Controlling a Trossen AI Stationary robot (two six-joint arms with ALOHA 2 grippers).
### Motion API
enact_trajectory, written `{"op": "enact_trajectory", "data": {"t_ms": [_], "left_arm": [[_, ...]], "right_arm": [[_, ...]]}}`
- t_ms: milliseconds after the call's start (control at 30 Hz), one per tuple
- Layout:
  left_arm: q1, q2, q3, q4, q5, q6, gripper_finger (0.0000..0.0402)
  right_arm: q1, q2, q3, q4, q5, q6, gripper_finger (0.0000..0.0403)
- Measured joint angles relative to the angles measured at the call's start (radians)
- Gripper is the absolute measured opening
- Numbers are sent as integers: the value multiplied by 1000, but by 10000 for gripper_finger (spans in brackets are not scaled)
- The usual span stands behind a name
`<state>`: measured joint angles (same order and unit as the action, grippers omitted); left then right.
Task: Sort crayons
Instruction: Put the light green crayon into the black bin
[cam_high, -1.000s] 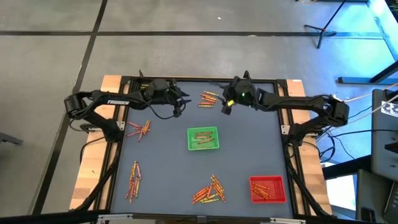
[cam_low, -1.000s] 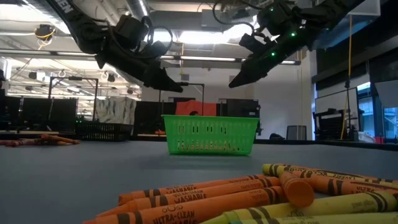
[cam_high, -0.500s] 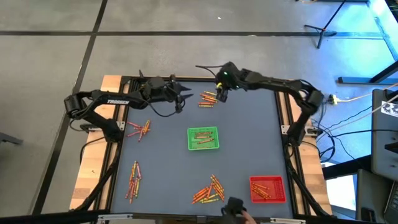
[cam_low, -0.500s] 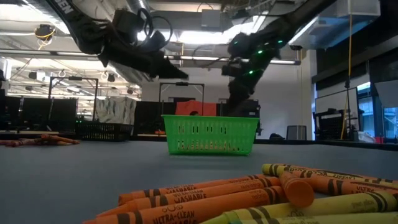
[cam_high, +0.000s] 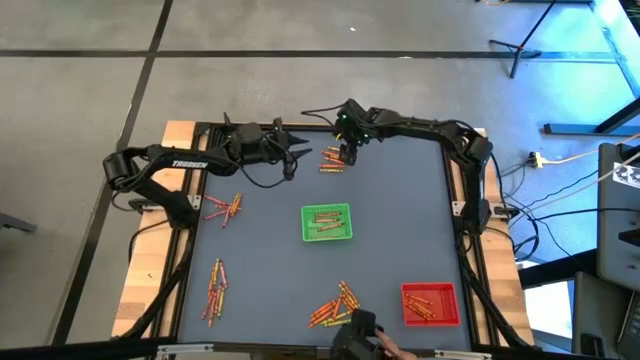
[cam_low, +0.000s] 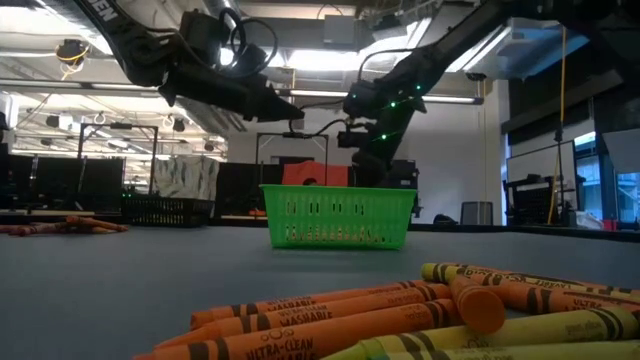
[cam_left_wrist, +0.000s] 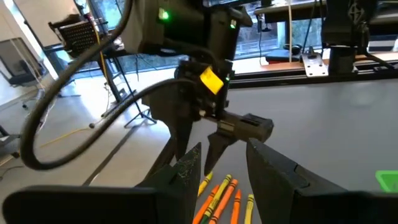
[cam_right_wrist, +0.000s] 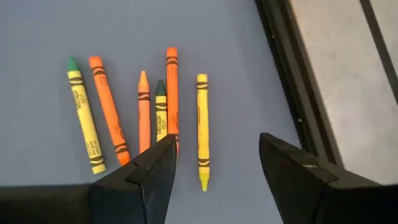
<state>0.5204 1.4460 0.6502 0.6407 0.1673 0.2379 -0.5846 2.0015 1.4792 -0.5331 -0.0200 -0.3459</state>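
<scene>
Overhead, right pincer (cam_right_wrist: 214, 171) hangs agape above crayons (cam_right_wrist: 144, 109).

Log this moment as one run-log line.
right gripper: open, above far crayon cluster | left gripper: beside, empty | green tray: holds crayons

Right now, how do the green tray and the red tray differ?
The green tray sits in the middle of the table; the red tray sits in the near right corner. The green tray has clear table all round it, while the red tray has a crayon pile lying just to its left. Neither gripper is near them. Both are small square trays already holding crayons.
</scene>
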Motion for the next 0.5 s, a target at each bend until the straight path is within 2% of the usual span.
{"op": "enact_trajectory", "data": {"t_ms": [500], "left_arm": [[0,0,0,-12,-2,0,112]], "right_arm": [[1,41,-2,4,-24,-28,227]]}}
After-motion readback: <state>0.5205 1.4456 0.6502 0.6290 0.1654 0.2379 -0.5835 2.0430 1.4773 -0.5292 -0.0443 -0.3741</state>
